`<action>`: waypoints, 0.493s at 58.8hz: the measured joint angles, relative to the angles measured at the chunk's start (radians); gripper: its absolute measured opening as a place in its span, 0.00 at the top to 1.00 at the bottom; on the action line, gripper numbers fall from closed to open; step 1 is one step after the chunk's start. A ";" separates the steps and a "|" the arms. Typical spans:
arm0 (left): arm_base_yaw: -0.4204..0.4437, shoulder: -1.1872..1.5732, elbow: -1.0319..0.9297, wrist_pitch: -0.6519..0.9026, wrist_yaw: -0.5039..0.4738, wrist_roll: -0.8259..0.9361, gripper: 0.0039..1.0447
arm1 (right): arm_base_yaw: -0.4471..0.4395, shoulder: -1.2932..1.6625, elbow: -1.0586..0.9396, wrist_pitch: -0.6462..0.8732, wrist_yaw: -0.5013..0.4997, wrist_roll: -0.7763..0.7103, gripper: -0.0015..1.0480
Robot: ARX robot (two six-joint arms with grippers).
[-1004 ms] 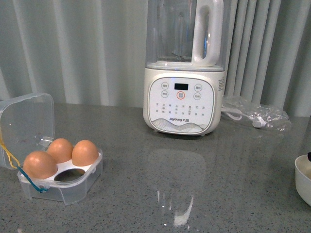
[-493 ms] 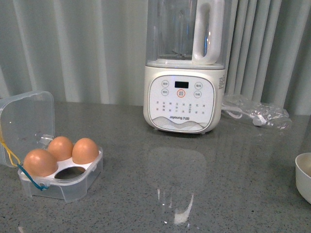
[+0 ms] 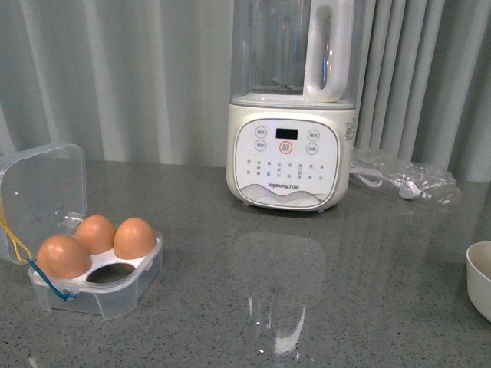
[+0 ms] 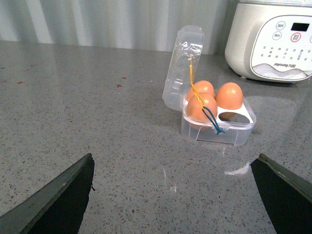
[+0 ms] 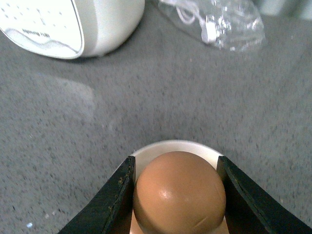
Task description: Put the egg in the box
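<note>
The right gripper (image 5: 176, 168) points down, pinching the egg (image 5: 179, 192) from both sides over a white bowl (image 5: 146, 152), which shows at the front view's right edge. The left gripper (image 4: 174, 158) hangs low over the counter (image 4: 97, 122), jaws spread wide, facing the box (image 4: 214, 132). The box stands open at the front view's lower left, holding three eggs (image 4: 214, 97).

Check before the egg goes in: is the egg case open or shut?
Open: the clear lid stands raised off the egg case, exposing three eggs and one empty hollow.
</note>
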 joint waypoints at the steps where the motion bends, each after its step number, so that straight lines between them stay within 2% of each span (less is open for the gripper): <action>1: 0.000 0.000 0.000 0.000 0.000 0.000 0.06 | 0.003 -0.001 0.005 0.000 0.000 0.000 0.59; 16: 0.000 0.000 0.000 0.000 0.000 0.000 0.06 | 0.121 0.083 0.190 0.024 -0.022 0.015 0.59; 29: 0.000 0.000 0.000 0.000 0.000 0.000 0.06 | 0.301 0.275 0.403 0.034 -0.134 0.062 0.59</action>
